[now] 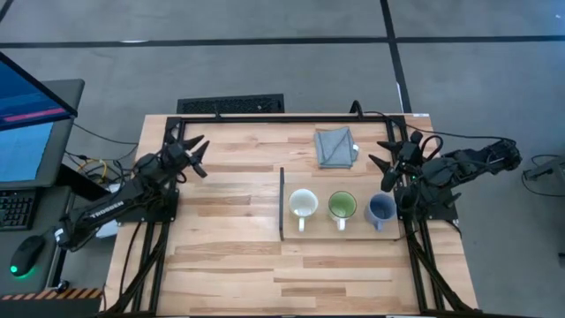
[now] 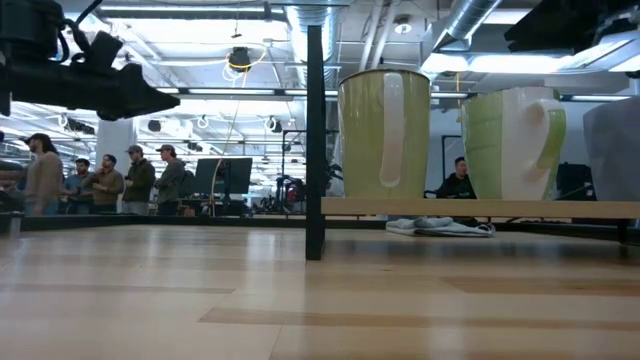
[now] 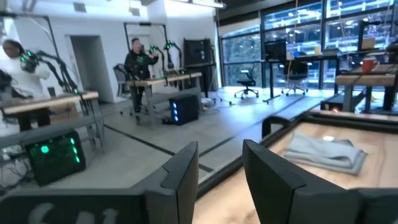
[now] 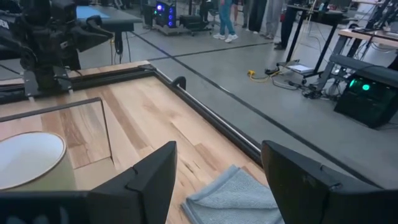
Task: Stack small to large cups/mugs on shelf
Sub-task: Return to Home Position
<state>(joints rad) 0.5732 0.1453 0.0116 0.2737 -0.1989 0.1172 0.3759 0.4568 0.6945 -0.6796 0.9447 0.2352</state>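
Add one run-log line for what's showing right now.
shelf: cream mug, green mug, blue mug side by side | left gripper: open, table's left | right gripper: open, near blue mug | grey cloth: behind shelf

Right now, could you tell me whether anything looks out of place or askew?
Nothing stands out: the cream mug, green mug and blue mug stand upright in a row on the shelf; the cloth lies folded beside it.
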